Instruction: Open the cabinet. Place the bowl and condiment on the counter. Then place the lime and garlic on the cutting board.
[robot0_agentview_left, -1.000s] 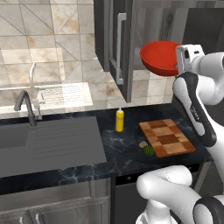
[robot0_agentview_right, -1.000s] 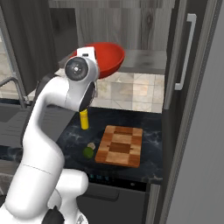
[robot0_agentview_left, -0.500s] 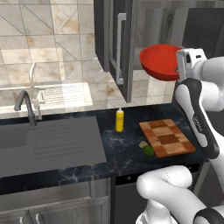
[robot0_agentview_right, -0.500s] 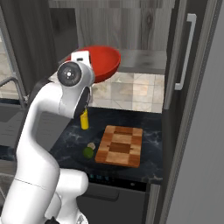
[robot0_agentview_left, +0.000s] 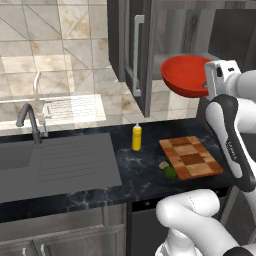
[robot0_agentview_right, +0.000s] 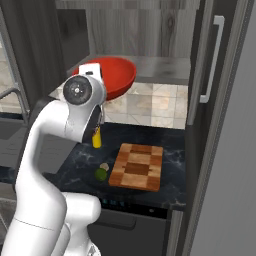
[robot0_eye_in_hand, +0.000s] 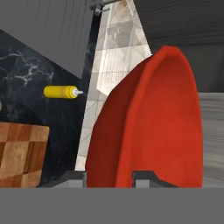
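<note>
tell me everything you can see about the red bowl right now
The bowl is wide, shallow and glossy red, plain inside and out, like smooth plastic or glazed ceramic. It is held in the air in front of the open cabinet's shelf, high above the counter, roughly level. The hand grips its rim, one finger on each side of the wall. Nothing else touches it, and it looks empty.

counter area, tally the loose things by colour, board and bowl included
red: 1, the bowl, held up by the tool
yellow: 1, the condiment
green: 1, the lime
pale beige: 1, the garlic
brown checker: 1, the cutting board
total: 5
</note>
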